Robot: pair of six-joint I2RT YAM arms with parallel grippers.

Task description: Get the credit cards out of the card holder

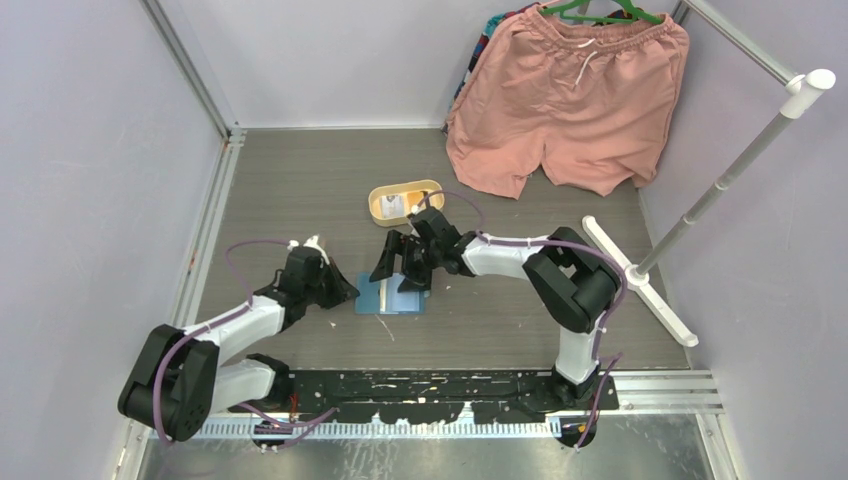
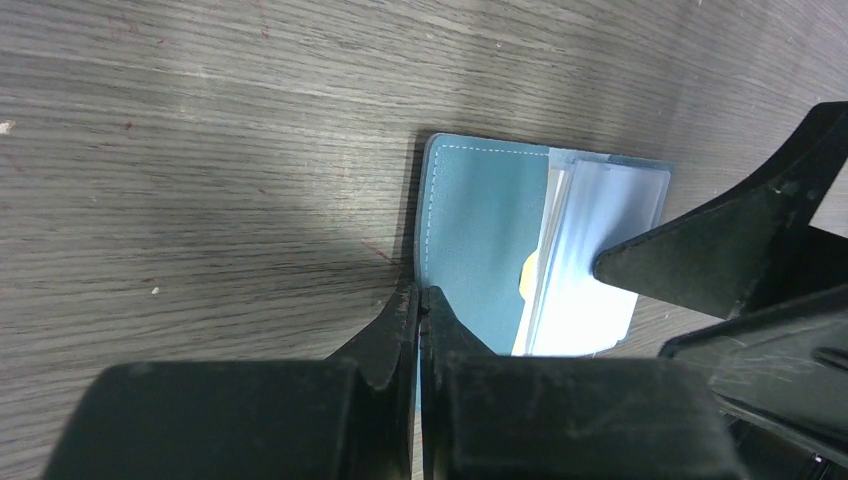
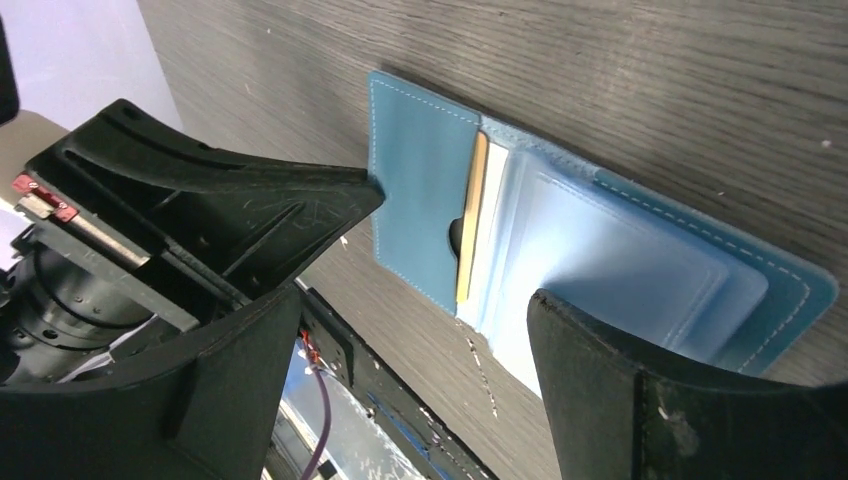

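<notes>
Right tool (image 3: 420, 305) gapes wide over the credit cards (image 3: 468, 220); if the closed left tool (image 2: 420, 300) slips, the card holder (image 3: 415, 200) drags along.

You get a bright, even top view, with small soft shadows under the arms. In the left wrist view a dark shadow lies on the table (image 2: 250, 260) just left of the card holder (image 2: 480, 230), and its clear pocket looks pale and washed out. The left gripper (image 2: 421, 293) is black and fuzzy. In the right wrist view the wood lines look sharp, but the right gripper (image 3: 462, 248) has fuzzy fingers (image 3: 640, 400).
</notes>
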